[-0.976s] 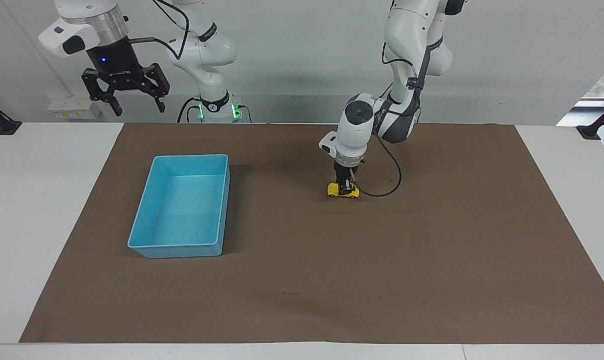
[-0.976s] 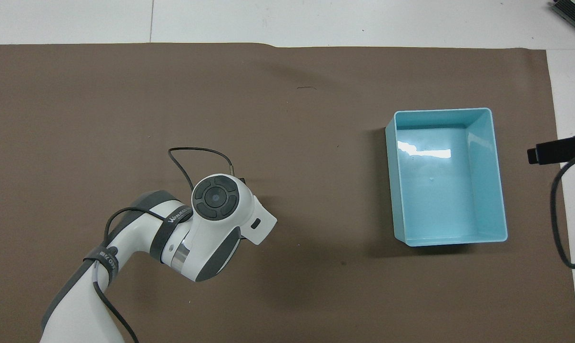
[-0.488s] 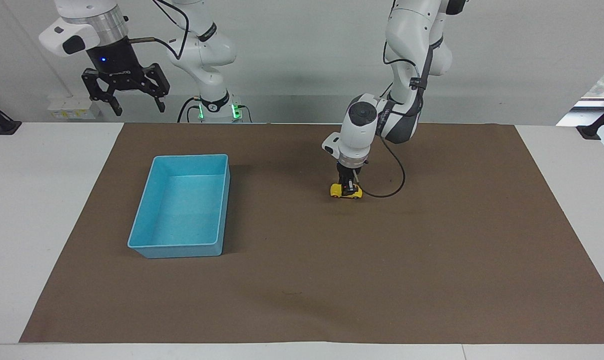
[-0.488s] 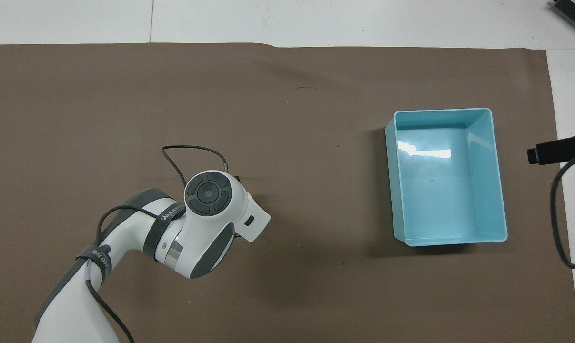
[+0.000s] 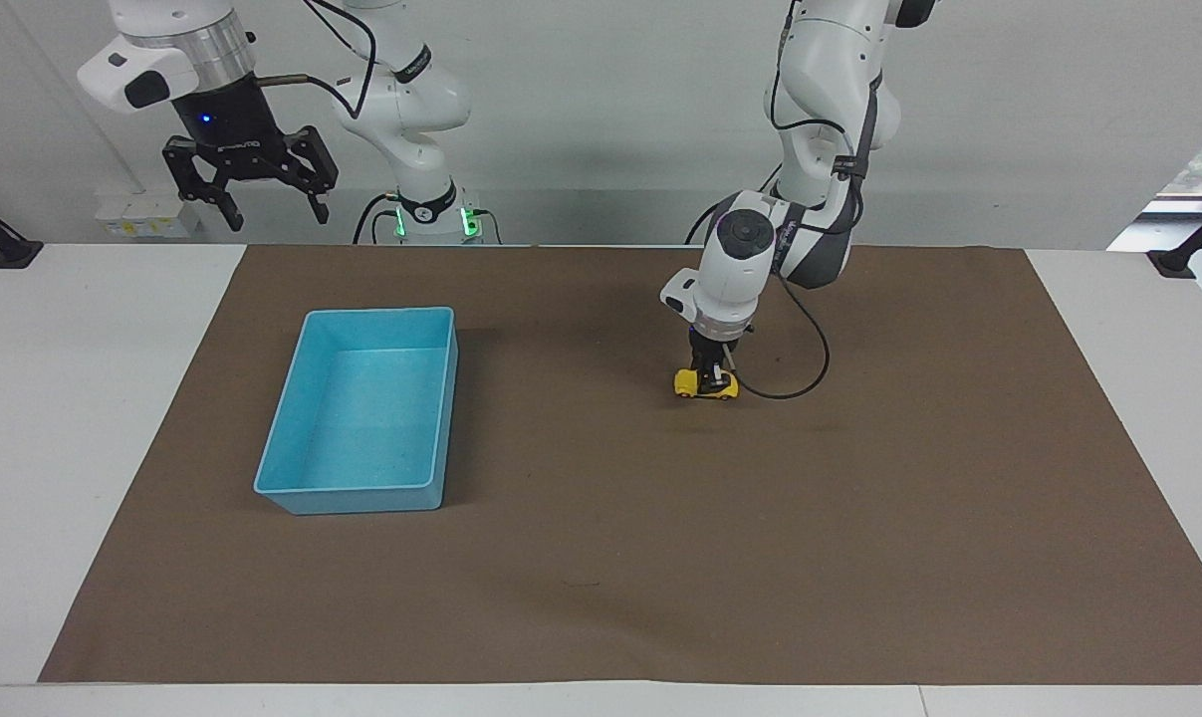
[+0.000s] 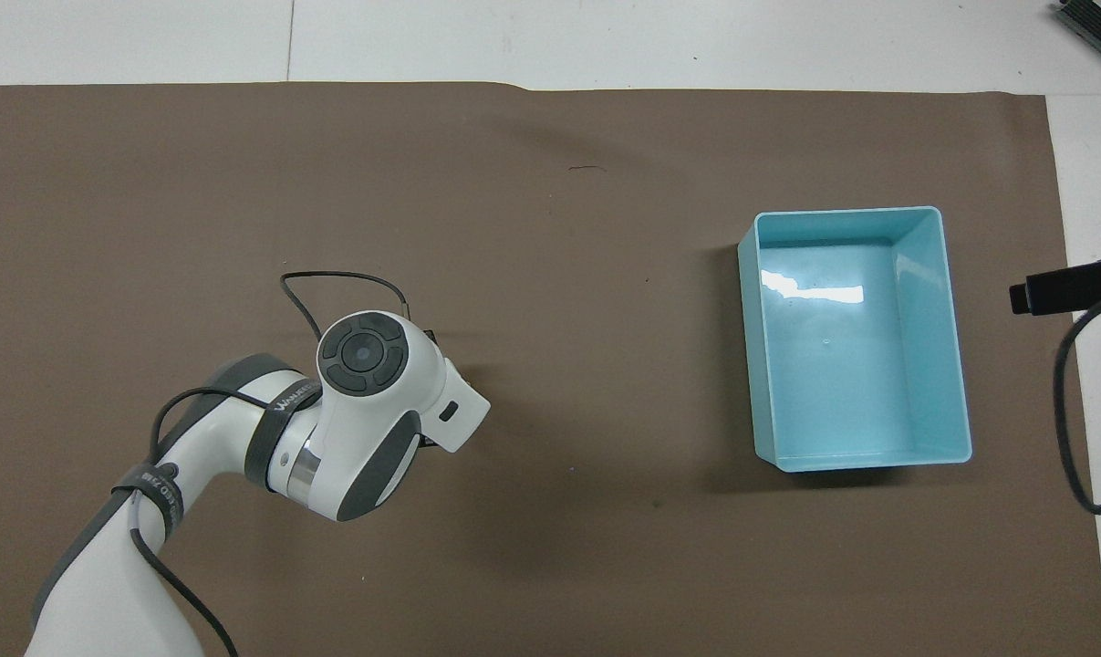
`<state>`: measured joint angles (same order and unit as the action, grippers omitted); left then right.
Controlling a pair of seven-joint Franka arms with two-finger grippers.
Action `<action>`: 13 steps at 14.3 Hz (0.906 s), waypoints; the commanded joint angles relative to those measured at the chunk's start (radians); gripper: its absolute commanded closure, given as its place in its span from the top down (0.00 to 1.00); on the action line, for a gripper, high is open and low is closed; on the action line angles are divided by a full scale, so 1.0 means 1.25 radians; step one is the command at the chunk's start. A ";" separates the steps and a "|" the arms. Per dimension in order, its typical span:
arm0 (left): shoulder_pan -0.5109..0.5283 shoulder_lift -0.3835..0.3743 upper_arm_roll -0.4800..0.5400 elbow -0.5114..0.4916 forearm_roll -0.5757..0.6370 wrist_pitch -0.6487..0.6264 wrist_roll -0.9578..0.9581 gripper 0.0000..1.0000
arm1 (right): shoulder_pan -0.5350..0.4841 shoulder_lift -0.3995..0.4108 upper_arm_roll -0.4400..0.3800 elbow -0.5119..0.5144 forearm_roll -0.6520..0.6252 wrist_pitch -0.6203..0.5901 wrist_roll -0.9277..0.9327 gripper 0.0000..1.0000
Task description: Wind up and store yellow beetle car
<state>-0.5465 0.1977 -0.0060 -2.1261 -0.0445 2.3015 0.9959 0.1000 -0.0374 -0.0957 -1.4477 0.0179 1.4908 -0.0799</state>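
Since a second ago the left claw [image 5: 706,376] has dragged the yellow beetle car [image 5: 705,385] along the brown mat [image 5: 601,558] toward the left arm's end of the worktop, away from the blue bin [image 5: 292,485], and the arm's white wrist has swung along with it. From where I stand, that claw is clamped shut on the little car, pinching its rounded body from above while its small wheels sit on the mat. The claw points straight down, and a black cable [image 5: 795,373] loops out from the wrist and curls onto the mat just beside the car. Looking from above, the bulky wrist hides both the claw and the car, so only the cable loop [image 6: 340,278] shows past it. The car is near the middle of the mat, well apart from the bin [image 6: 960,365], which stands toward the right arm's end with nothing in it that I can see. The right claw [image 5: 250,204] waits high in the air over the white worktop [image 5: 83,418] at its own end, near its base, its two black fingers [image 5: 317,199] spread wide apart with nothing between them.
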 commanded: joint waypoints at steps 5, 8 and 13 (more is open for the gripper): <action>0.052 0.000 0.004 -0.025 -0.005 0.006 0.066 0.00 | 0.000 -0.001 -0.002 -0.003 0.003 0.004 0.017 1.00; 0.069 -0.002 0.004 -0.036 -0.005 0.007 0.088 0.00 | 0.000 -0.001 -0.002 -0.003 0.003 0.004 0.017 1.00; 0.105 -0.004 0.004 -0.043 -0.005 0.006 0.119 0.00 | 0.000 -0.001 -0.002 -0.003 0.003 0.004 0.017 1.00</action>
<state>-0.4520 0.1794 -0.0039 -2.1469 -0.0450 2.2788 1.1023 0.1000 -0.0374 -0.0957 -1.4477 0.0179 1.4908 -0.0799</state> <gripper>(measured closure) 0.555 0.000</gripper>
